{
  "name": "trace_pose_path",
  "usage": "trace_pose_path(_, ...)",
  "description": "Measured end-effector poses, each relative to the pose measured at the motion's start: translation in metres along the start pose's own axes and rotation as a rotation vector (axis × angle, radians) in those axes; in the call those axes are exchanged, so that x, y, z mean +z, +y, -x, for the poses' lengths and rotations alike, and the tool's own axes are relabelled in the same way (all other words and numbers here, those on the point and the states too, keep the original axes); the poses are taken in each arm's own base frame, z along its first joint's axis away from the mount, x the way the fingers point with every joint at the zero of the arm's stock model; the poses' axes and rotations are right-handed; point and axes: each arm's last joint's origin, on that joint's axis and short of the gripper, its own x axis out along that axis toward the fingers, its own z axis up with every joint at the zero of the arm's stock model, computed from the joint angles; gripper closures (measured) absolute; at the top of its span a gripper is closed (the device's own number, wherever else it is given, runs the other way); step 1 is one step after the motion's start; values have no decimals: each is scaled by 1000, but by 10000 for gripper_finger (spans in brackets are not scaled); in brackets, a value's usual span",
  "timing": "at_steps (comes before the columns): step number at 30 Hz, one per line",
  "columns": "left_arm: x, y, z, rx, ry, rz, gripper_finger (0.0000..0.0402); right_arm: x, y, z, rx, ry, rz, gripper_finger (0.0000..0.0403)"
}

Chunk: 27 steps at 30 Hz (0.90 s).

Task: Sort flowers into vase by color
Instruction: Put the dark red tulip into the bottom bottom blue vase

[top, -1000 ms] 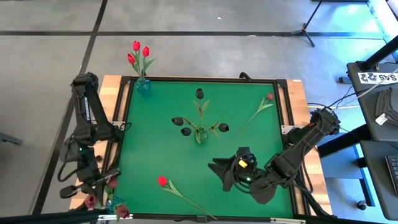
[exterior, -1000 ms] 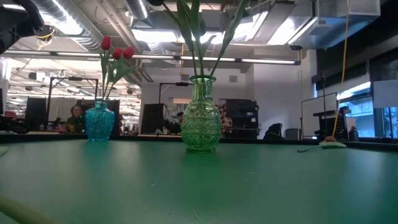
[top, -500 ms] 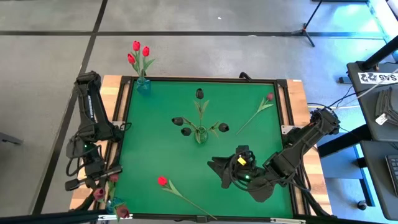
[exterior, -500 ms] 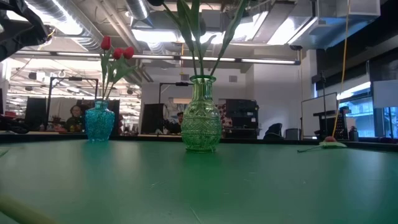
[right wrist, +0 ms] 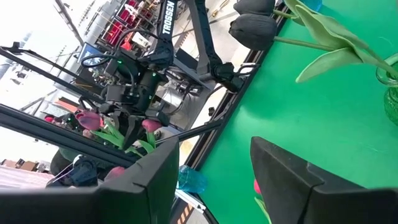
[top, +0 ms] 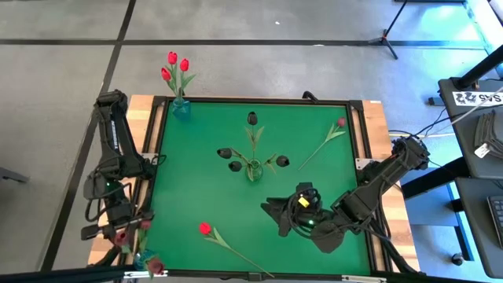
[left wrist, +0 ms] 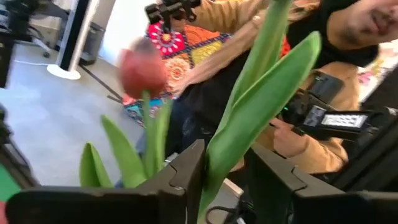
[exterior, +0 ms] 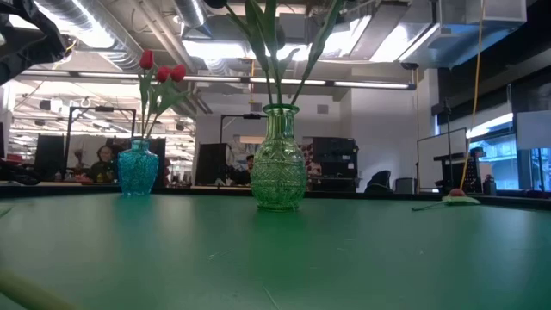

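1. The blue vase (top: 181, 107) at the far left corner of the desk (top: 314, 189) holds three red tulips (top: 174, 67); it also shows in the low view, left of centre.
2. The green glass vase (top: 253, 169) in the middle of the desk carries the near-black tulips (top: 252, 118), their heads fanned out around it.
3. At the near left corner, off the green mat, a third vase (top: 144, 258) holds maroon tulips (top: 152, 267). I judge these three groups as sorted.
4. The left hand (top: 124, 233) hangs right over that corner vase. In the left wrist view a green leaf and stem (left wrist: 261, 106) stand between its fingers (left wrist: 186, 171), with a pinkish-red head (left wrist: 142, 71) just beside. The fingers stand a little apart; whether they grip the stem or have let go I cannot tell.
5. The right hand (top: 277, 214) hovers high over the near-right part of the mat, its fingers spread and holding nothing, as the right wrist view shows.
6. Two flowers lie loose on the mat: a red tulip (top: 206, 229) near the front edge, stem trailing toward the near side, and a darker red one (top: 340, 123) at the far right edge.
7. So most of the sorting looks done; these two, and perhaps the stem at the left hand, remain.
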Motion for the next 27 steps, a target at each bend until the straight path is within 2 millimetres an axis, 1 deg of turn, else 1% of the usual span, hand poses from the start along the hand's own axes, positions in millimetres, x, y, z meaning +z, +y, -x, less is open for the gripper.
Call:
trace_pose_path(3,1,-2,0,-38,17,2,290,0,0,0,-1,1,1,205)
trace_pose_path(7,11,-9,0,-70,-3,-19,293,0,-1,0,-8,2,11,205)
trace_pose_path(10,15,-11,0,-67,3,-18,293,0,-1,0,-9,3,14,205)
trace_pose_path(16,15,-11,0,-61,13,50,282,0,-2,0,-11,4,17,205)
trace_pose_path(20,12,-9,0,-41,44,56,280,0,-2,0,-12,4,18,205)
trace_pose_path(27,18,-11,8,-51,14,97,280,-1,-2,0,-7,29,20,205)
